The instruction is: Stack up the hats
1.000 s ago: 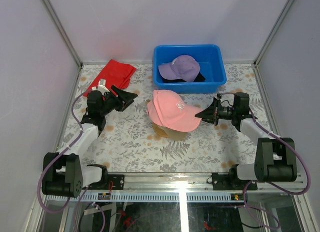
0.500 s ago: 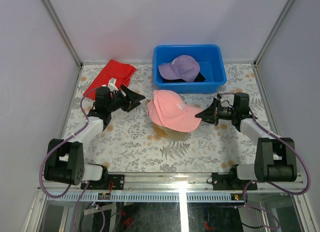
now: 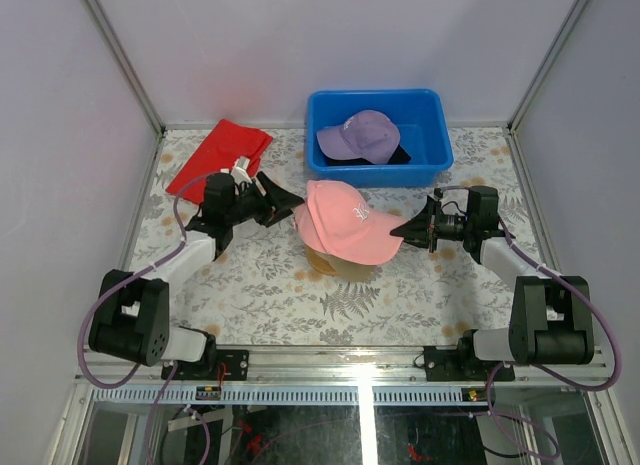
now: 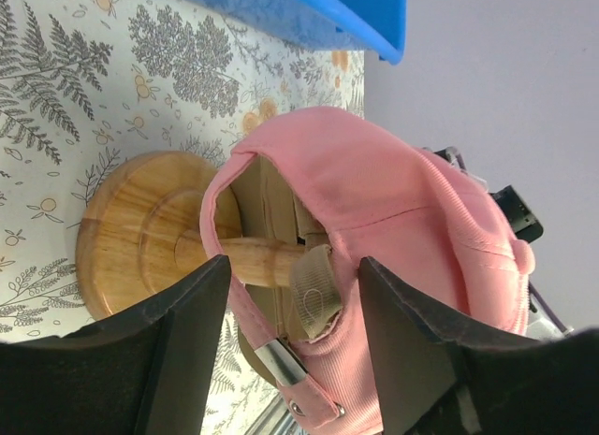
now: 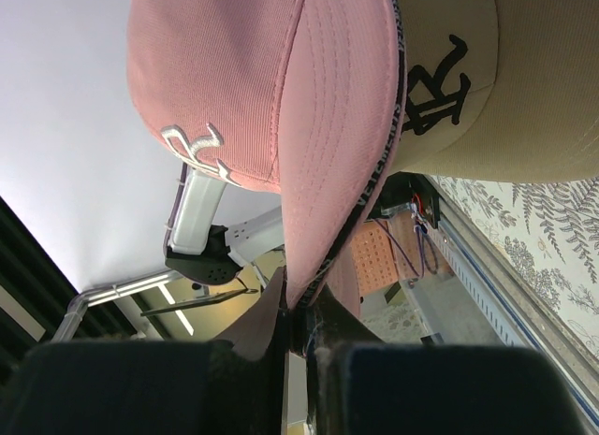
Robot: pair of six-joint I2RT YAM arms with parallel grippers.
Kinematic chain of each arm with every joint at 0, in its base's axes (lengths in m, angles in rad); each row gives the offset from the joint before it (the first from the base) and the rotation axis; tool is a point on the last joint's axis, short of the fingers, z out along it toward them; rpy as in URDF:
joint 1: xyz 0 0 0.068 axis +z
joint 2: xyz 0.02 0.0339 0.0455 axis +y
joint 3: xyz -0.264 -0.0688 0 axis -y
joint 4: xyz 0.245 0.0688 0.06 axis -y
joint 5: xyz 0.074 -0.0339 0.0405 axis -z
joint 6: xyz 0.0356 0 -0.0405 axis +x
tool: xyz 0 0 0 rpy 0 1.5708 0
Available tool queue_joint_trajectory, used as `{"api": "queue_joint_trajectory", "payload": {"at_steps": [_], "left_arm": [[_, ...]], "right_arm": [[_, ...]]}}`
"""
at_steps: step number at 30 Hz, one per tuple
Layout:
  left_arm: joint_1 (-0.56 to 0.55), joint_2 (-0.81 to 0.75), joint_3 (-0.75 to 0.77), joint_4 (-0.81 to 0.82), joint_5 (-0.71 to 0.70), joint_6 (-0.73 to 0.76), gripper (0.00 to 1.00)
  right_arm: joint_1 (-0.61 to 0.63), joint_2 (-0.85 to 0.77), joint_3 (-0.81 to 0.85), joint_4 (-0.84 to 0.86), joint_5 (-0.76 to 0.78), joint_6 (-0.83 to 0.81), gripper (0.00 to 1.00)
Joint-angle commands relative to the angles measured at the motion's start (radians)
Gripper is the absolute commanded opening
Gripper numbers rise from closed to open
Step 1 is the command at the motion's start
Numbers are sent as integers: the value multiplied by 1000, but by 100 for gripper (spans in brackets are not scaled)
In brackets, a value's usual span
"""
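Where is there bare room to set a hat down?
Bare: the table between the pink hat and its near edge, and the far right corner beside the blue bin. Crowded: the middle, left gripper and right gripper flanking the hat.

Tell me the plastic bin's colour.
The rectangular plastic bin is blue, clearest in the top external view.

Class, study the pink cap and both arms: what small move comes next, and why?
Probably ease the open left end effector onto the pink cap at its back, seating it over the tan cap: the right end effector grips the brim, the back unheld.
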Motion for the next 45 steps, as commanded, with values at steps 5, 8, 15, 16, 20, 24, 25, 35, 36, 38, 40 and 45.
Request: {"api": "queue_joint_trajectory", "payload": {"at_steps": [5, 8, 15, 16, 20, 24, 25, 35, 36, 38, 40, 45], "left_arm": [[-15, 31, 33, -12, -26, 37, 50], [-15, 35, 35, -18, -36, 38, 49], [-15, 65, 43, -20, -38, 43, 31], [-15, 70, 43, -17, -36, 42, 29], [-16, 90, 39, -11, -34, 49, 12], [-15, 99, 16, -17, -35, 72, 3], [-15, 100, 6, -14, -36, 75, 2], [-1, 83, -85, 28, -34, 72, 2], [9, 67, -100, 56, -23, 57, 10], [50, 25, -134, 127, 15, 14, 27], [91, -29, -153, 155, 43, -8, 34], [163, -120, -95, 82, 83, 2, 45]], "right_arm": [[-9, -23, 0, -60, 29, -14, 0], [-9, -24, 0, -59, 28, -14, 0], [-11, -30, -8, -59, 28, -13, 0], [-11, -32, -9, -60, 27, -14, 0], [-13, -32, -16, -61, 27, -15, 0], [-19, -27, -24, -79, 31, -34, 0], [-21, -25, -23, -85, 33, -43, 0], [-25, -10, -5, -154, 43, -104, 0], [-26, -11, -4, -154, 43, -105, 0], [-25, -8, -4, -157, 43, -107, 0], [-25, -5, -3, -160, 43, -110, 0], [-25, 4, 14, -184, 45, -128, 0]]}}
